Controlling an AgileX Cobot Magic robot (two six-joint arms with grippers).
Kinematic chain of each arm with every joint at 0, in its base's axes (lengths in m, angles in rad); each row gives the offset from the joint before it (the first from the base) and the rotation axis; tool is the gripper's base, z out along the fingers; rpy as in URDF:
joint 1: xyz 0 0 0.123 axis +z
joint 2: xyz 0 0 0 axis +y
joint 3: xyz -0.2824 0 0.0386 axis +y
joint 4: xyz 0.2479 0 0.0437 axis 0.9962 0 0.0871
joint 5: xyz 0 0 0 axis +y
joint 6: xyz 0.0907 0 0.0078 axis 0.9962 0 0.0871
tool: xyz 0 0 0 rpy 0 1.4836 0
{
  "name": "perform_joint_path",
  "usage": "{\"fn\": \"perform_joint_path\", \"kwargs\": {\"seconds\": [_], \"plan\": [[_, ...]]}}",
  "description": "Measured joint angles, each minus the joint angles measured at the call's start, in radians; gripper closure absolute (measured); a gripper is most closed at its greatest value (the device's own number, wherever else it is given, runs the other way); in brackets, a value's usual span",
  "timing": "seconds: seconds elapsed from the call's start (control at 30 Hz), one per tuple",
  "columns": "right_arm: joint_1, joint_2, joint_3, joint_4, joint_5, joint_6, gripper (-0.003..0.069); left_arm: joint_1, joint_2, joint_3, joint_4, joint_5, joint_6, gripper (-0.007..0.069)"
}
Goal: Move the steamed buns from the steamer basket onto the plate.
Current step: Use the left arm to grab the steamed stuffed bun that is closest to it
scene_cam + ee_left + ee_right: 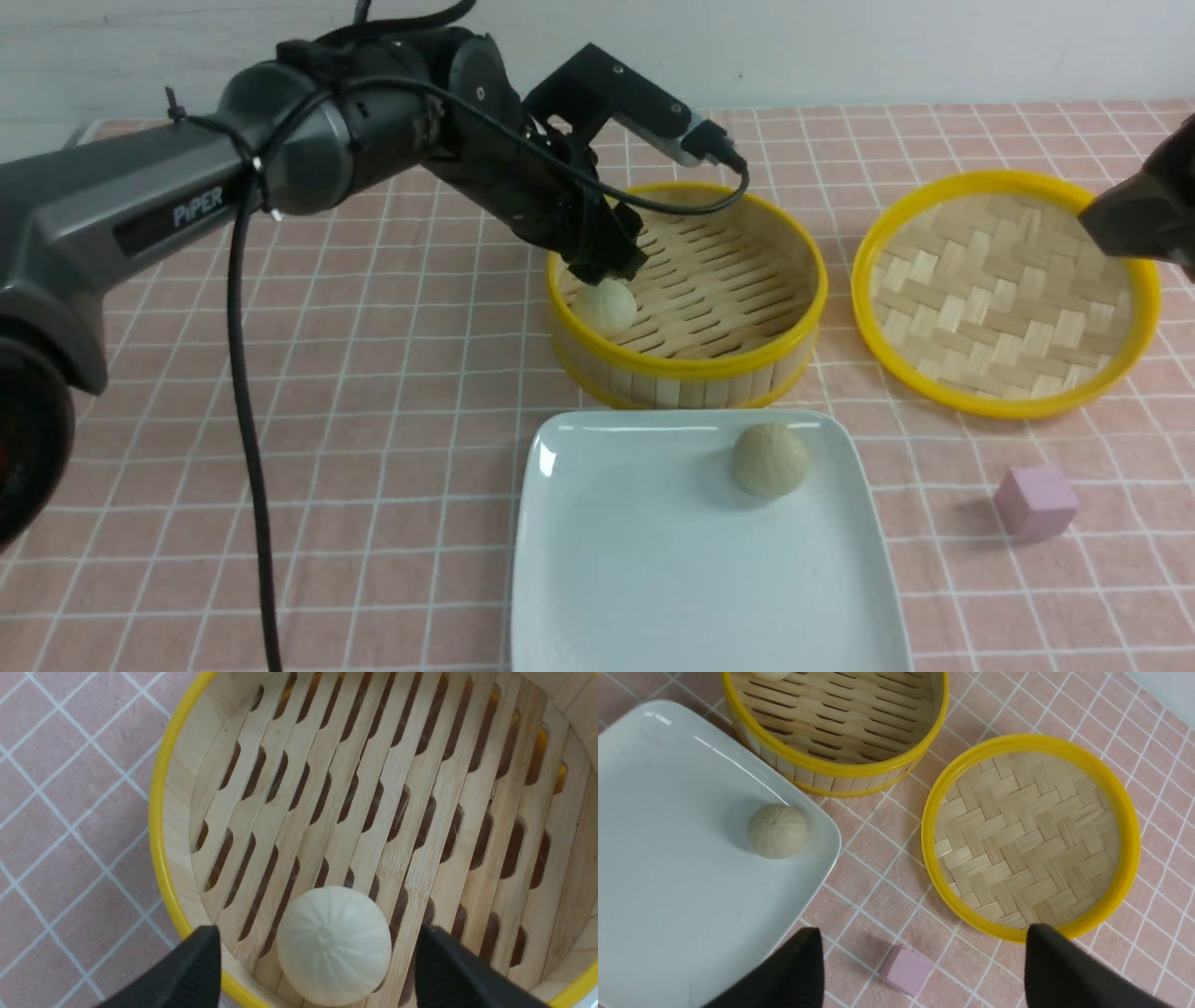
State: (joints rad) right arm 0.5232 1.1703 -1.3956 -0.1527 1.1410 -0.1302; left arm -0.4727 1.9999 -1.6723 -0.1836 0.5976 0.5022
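One cream steamed bun (605, 307) lies in the steamer basket (803, 303) by its left wall; it also shows in the left wrist view (334, 946). My left gripper (609, 271) hangs just above it, open, with a finger (196, 970) on each side and not touching. The basket rim (159, 826) lies under one finger. The other bun (769, 459) sits on the white plate (653, 560), near its far right corner, and shows in the right wrist view (776, 830). My right gripper (920, 970) is open and empty, raised at the far right (1144, 215).
A shallow yellow-rimmed woven lid (1006, 289) lies right of the basket. A small pink cube (1035, 501) sits on the pink checked cloth right of the plate. The left arm's black cable (245, 401) hangs down at the left.
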Motion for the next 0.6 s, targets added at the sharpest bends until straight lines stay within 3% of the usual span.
{"fn": "perform_joint_path", "kwargs": {"seconds": [0.47,0.6], "plan": [[0.0,0.0,0.0,-0.001,0.001,-0.003,0.0111,-0.029,0.111,-0.007,-0.005,-0.002,0.03,0.0072],[0.0,0.0,0.0,-0.001,0.001,-0.003,0.0111,-0.034,0.125,-0.007,-0.008,-0.013,0.031,0.0108]]}}
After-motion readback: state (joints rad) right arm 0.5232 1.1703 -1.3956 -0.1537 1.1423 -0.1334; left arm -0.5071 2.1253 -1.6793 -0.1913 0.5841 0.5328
